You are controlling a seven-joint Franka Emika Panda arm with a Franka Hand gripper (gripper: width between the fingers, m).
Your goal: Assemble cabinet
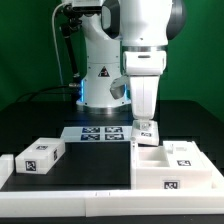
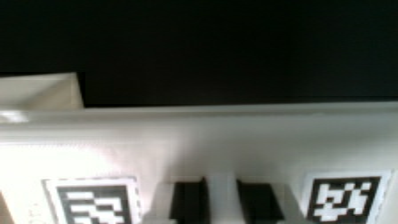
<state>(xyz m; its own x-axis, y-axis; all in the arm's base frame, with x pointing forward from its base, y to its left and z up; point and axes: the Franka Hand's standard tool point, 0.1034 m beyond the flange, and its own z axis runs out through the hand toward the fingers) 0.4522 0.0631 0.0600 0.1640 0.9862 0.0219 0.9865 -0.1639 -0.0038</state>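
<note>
The white box-shaped cabinet body (image 1: 170, 165) lies at the exterior view's right, with marker tags on its top and front. My gripper (image 1: 146, 122) stands over its far left corner, at a small white tagged part (image 1: 147, 131). In the wrist view my two dark fingers (image 2: 187, 203) stand close together with a thin white strip between them, on a broad white tagged cabinet surface (image 2: 196, 140); the view is blurred. The gripper (image 2: 222, 203) looks shut on that white part. A loose white drawer-like block (image 1: 38, 155) with a tag lies at the exterior view's left.
The marker board (image 1: 98, 133) lies on the black table in front of the robot base. A low white rim (image 1: 70, 195) runs along the table's front. A white piece (image 2: 45, 92) shows beyond the cabinet surface in the wrist view.
</note>
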